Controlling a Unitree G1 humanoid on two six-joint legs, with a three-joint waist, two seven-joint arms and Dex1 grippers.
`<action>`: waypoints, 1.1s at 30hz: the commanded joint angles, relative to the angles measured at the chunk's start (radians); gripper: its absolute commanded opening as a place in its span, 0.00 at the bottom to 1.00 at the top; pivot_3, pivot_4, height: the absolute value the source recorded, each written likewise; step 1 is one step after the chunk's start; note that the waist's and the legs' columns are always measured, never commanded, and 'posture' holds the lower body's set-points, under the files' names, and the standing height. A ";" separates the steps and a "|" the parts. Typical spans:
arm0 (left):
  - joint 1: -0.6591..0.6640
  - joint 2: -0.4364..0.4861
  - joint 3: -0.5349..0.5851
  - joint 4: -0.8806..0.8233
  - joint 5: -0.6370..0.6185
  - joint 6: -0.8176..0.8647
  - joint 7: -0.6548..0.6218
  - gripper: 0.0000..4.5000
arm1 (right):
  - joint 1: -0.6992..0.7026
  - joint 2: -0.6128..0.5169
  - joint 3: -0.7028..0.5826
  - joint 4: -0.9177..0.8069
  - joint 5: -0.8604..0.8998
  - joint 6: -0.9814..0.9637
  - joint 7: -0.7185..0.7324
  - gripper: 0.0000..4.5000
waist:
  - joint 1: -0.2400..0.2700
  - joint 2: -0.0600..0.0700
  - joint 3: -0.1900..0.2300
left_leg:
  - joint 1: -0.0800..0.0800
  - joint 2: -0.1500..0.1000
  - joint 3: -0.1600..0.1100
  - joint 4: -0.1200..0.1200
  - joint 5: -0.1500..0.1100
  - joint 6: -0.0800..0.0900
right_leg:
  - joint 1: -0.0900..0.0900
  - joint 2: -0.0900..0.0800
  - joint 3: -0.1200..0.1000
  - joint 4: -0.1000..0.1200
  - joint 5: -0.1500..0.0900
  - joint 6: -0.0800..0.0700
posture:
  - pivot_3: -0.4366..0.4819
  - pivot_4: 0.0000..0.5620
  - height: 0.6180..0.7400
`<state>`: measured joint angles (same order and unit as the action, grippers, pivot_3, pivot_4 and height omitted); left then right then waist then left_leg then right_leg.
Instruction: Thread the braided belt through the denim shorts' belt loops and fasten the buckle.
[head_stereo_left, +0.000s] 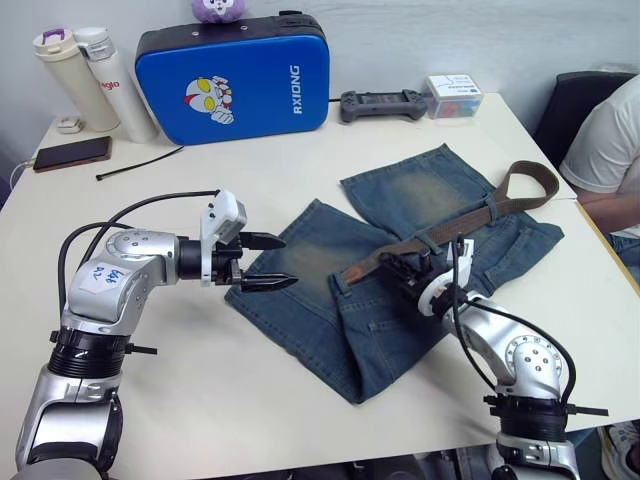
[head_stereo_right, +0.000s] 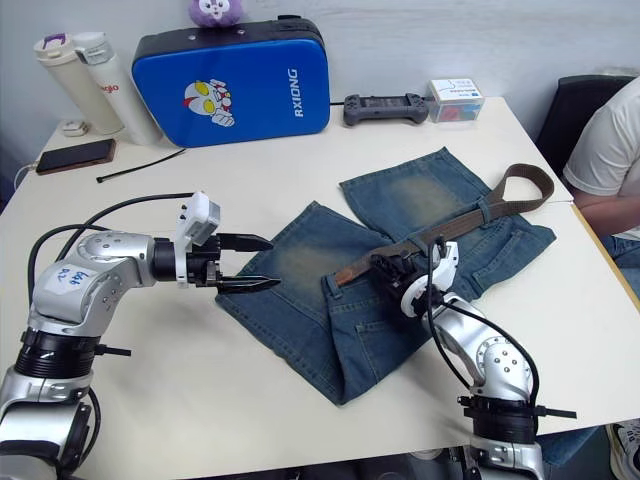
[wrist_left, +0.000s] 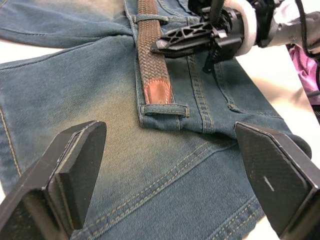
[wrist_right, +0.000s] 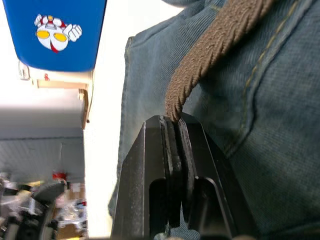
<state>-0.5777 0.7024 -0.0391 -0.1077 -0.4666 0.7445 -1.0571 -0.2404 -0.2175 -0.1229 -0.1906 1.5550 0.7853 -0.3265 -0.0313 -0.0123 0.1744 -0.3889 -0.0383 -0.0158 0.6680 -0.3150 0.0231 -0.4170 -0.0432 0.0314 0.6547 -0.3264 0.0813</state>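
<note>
Denim shorts (head_stereo_left: 400, 270) lie flat on the white table (head_stereo_left: 200, 400), waistband toward the right. Braided belt (head_stereo_left: 440, 232) runs along the waistband under at least one of the belt loops (wrist_left: 150, 18); its tan tip (wrist_left: 157, 92) rests just short of another loop, and its far-right end curls in a loop past the shorts' edge. Right gripper (head_stereo_left: 398, 268) is clenched on the belt's edge. Left gripper (head_stereo_left: 262, 262) hovers released, fingers spread, over the shorts' left leg.
</note>
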 joint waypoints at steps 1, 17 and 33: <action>-0.015 0.007 0.003 -0.016 -0.004 -0.014 -0.005 1.00 | 0.023 -0.020 0.063 -0.050 -0.058 0.058 0.044 0.00 | 0.000 0.000 0.000 | 0.000 0.000 0.000 -0.001 0.000 -0.001 | 0.000 0.000 0.000 0.000 0.000 0.000 | 0.48 0.27 0.99; -0.019 0.000 -0.027 -0.016 -0.003 -0.012 -0.018 1.00 | -0.055 -0.093 0.139 -0.067 -0.312 0.230 0.201 0.00 | 0.001 -0.004 -0.002 | 0.002 0.000 0.000 -0.002 0.002 -0.003 | -0.001 0.001 0.001 0.002 -0.001 -0.002 | 0.48 0.27 0.99; -0.017 -0.004 -0.037 -0.011 0.007 -0.029 -0.020 1.00 | -0.083 0.048 -0.159 0.026 0.080 0.031 -0.143 0.64 | 0.003 -0.004 -0.002 | 0.000 0.000 0.000 -0.002 0.002 -0.003 | -0.001 0.000 0.001 0.001 -0.001 -0.002 | 0.48 0.27 0.99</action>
<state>-0.5829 0.6899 -0.0813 -0.1041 -0.4624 0.7354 -1.0712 -0.3096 -0.1726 -0.2553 -0.1558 1.6102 0.8423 -0.4617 -0.0283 -0.0158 0.1725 -0.3887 -0.0383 -0.0159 0.6655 -0.3129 0.0198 -0.4182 -0.0429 0.0319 0.6553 -0.3274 0.0794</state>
